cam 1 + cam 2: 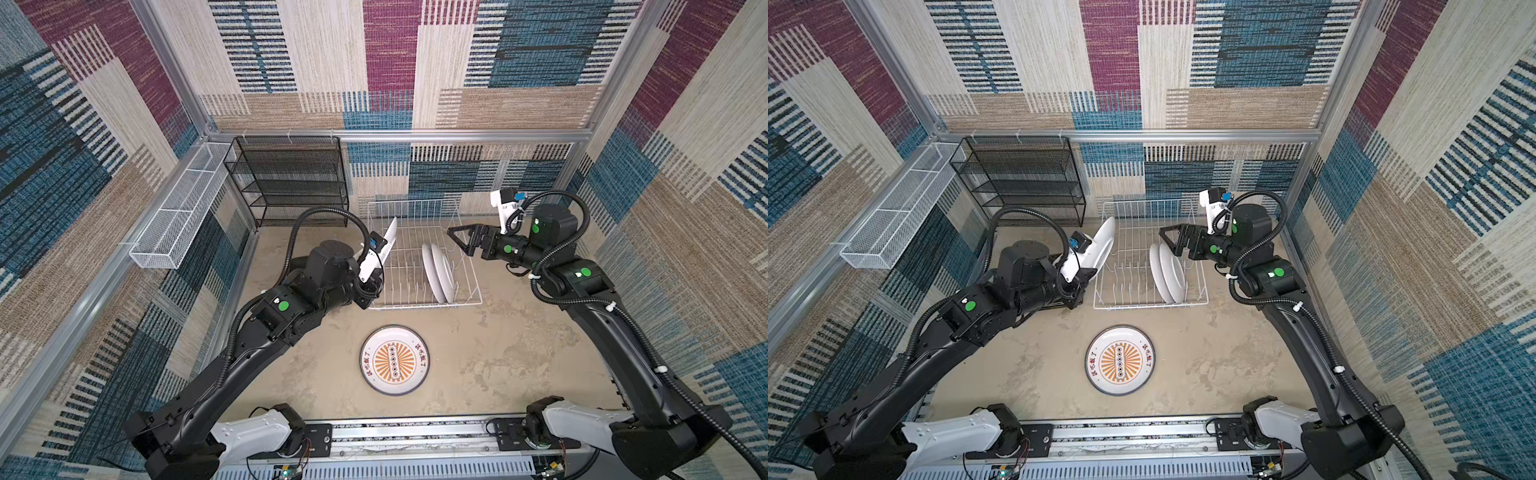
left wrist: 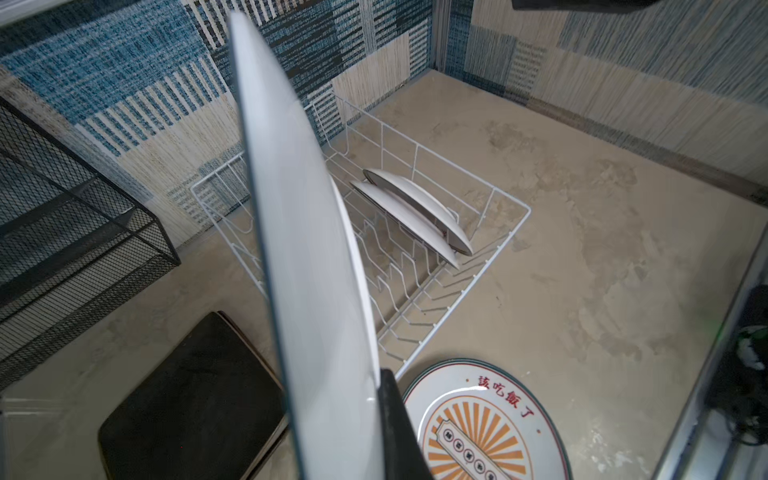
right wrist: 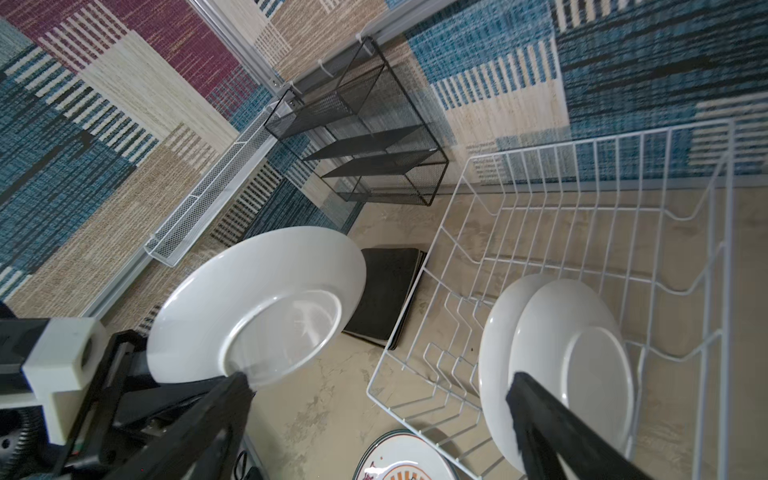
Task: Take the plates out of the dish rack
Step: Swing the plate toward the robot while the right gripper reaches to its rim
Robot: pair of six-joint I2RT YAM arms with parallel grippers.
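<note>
Left gripper (image 1: 1084, 277) clamped on the rim of a round white plate (image 1: 388, 243), held on edge above the worktop (image 1: 519, 353), just beside the dish rack's (image 1: 409, 212) left side. Right gripper (image 1: 458, 241) jaws wide apart, holding nothing, over the rack's right side, near the tops of two white plates (image 1: 440, 270) standing between the tines. Rack stands at the worktop's back edge. One printed plate (image 1: 394, 360) lies face up in front of it. Black-backed square plates (image 2: 195, 399) lie stacked by the rack's left side.
</note>
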